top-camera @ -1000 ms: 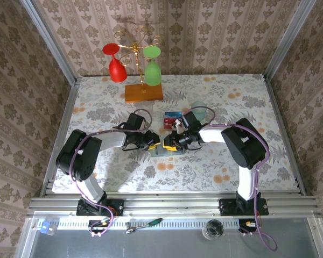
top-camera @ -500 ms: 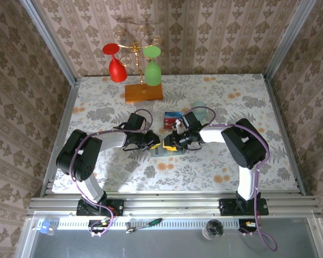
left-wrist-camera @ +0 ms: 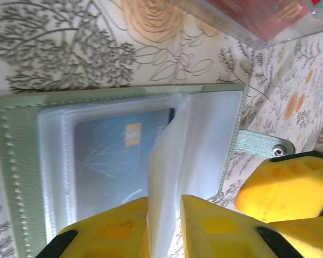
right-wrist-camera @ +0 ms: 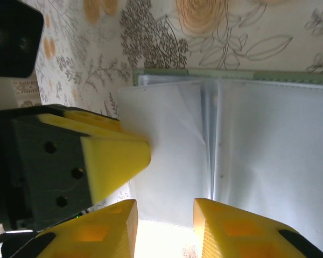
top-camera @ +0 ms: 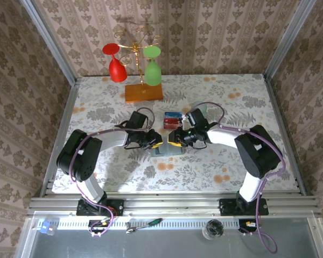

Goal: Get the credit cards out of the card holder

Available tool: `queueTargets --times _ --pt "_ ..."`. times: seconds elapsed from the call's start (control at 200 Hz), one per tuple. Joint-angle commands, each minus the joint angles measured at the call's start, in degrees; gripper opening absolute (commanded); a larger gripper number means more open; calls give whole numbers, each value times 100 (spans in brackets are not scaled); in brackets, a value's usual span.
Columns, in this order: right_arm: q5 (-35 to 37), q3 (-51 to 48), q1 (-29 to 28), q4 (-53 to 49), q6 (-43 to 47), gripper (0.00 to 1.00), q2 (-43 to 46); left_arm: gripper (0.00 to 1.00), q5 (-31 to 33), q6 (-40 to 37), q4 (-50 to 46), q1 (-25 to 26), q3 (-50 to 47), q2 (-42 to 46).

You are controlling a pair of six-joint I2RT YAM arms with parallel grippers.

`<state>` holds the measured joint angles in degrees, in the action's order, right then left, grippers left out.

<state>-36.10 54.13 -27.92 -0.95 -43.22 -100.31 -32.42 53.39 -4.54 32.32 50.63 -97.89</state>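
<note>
- Nearest us, on the grey ledge in front of the rail, lie a green-handled spoon (top-camera: 145, 224) and a clear glass (top-camera: 214, 230).
- At mid-table the card holder (top-camera: 166, 150) lies open on the flowered cloth between the two grippers, with its pale green rim and clear pockets facing up.
- The left gripper (left-wrist-camera: 164, 207) reaches in from the left. Its yellow fingers (left-wrist-camera: 113, 231) are part open around one clear sleeve (left-wrist-camera: 188, 140) of the holder, and the sleeve stands up between them.
- Flat in a pocket under that sleeve we see a blue card (left-wrist-camera: 118, 161) with a gold chip.
- The right gripper (right-wrist-camera: 165, 205) reaches in from the right with its fingers spread — the sleeve's edge lies in the gap, unclamped.
- The holder's snap tab (left-wrist-camera: 261, 145) sticks out just beside one of the right gripper's fingers.
- Just beyond the holder, and apart from it, a clear box (left-wrist-camera: 245, 38) holds a red card (left-wrist-camera: 258, 13).
- Farthest off, near the back wall, an orange-brown wooden slab (top-camera: 144, 93) carries a gold rack — a red glass (top-camera: 114, 65) and a green glass (top-camera: 152, 68) hang on it upside down.
</note>
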Motion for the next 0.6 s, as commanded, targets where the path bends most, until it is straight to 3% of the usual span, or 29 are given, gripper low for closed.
queueTargets --times 0.0,0.44,0.595 --pt "391 -106 71 -420 216 33 258 21 -134 -24 -162 81 262 81" --pt "582 -459 252 -484 216 34 696 23 -237 1 -153 340 824 -444" --pt "803 -618 321 -585 209 34 988 32 -325 -3 -83 440 1049 -641"
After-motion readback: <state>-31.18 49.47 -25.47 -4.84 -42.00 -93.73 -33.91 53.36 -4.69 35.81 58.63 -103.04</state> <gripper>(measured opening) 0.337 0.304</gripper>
